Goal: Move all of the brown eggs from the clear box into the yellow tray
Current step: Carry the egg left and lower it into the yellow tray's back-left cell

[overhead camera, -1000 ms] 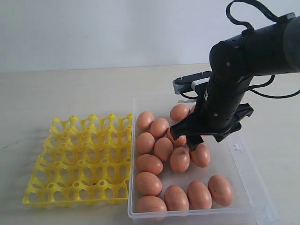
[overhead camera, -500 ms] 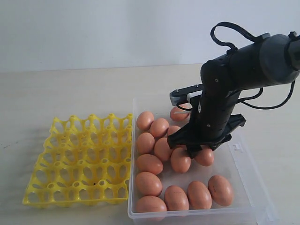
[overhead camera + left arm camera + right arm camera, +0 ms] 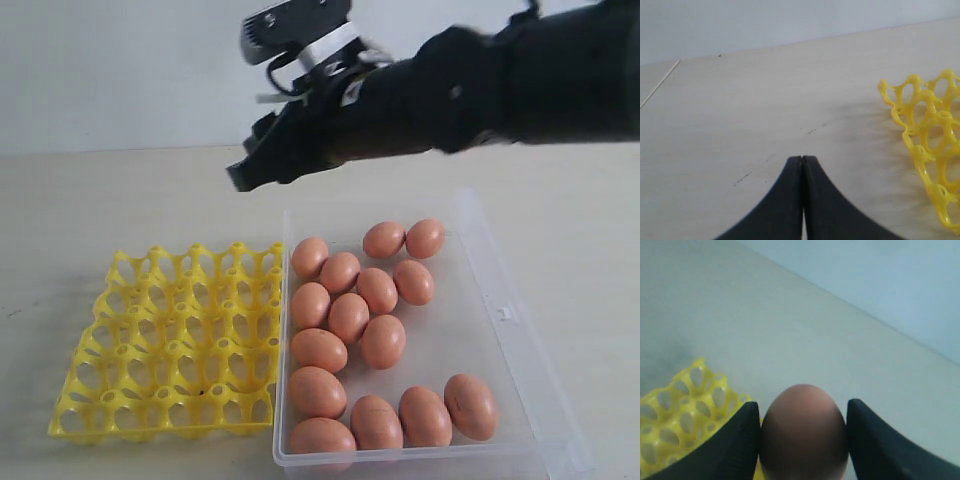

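Observation:
My right gripper [image 3: 250,172] hangs in the air behind the gap between the yellow tray [image 3: 118,272] and the clear box [image 3: 505,330]. In the right wrist view it [image 3: 802,405] is shut on one brown egg [image 3: 804,437], held upright between both fingers, with a corner of the tray [image 3: 682,412] below. That egg is hidden in the exterior view. Several brown eggs [image 3: 348,317] lie in the box. Every cell I can see in the tray holds nothing. My left gripper [image 3: 802,159] is shut on nothing, well above bare table beside the tray's edge [image 3: 920,145].
The tan table [image 3: 120,200] runs to a pale wall behind. The black right arm [image 3: 480,85] stretches across above the back of the box. The left arm does not show in the exterior view.
The right gripper closed on an egg among those in the box, lifted it out and swung up and left to behind the tray. One egg fewer lies in the box's middle.

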Controlling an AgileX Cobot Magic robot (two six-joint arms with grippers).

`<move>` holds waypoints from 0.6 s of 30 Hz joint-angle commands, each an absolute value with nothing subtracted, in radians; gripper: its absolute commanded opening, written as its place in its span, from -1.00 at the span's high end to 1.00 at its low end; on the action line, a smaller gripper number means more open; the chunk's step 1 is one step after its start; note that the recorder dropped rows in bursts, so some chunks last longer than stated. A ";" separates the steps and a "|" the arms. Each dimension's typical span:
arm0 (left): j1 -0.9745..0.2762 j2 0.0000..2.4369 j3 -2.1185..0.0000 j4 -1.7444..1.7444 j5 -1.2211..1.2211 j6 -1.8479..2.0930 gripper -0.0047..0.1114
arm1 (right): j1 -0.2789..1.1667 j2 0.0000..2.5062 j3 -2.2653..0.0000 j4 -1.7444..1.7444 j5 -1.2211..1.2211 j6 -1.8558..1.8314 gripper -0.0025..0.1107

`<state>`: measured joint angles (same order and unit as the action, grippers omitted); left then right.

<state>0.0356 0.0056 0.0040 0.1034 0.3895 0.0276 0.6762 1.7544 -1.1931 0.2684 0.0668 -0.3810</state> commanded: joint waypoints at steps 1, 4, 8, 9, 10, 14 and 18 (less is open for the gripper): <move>0.028 0.000 0.000 0.101 0.380 0.021 0.92 | 0.767 1.889 -1.211 0.222 -0.187 -0.340 0.96; 0.028 0.000 0.000 0.101 0.380 0.021 0.92 | 0.803 1.987 -1.283 -0.171 -0.244 0.103 0.96; 0.028 0.000 0.000 0.101 0.380 0.021 0.92 | 0.807 2.101 -1.375 -0.503 -0.392 0.522 0.96; 0.028 0.000 0.000 0.101 0.380 0.021 0.92 | 0.807 2.131 -1.405 -0.562 -0.408 0.591 0.96; 0.028 0.000 0.000 0.101 0.380 0.021 0.92 | 0.807 2.164 -1.440 -0.629 -0.425 0.653 0.96; 0.028 0.000 0.000 0.101 0.380 0.021 0.92 | 0.806 2.250 -1.531 -0.791 -0.459 0.820 0.96; 0.028 0.000 0.000 0.101 0.380 0.021 0.92 | 0.791 2.307 -1.576 -0.810 -0.482 0.840 0.96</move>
<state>0.0356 0.0056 0.0040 0.1034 0.3895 0.0276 0.8045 2.2841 -1.5483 -0.7948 -0.4565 0.8235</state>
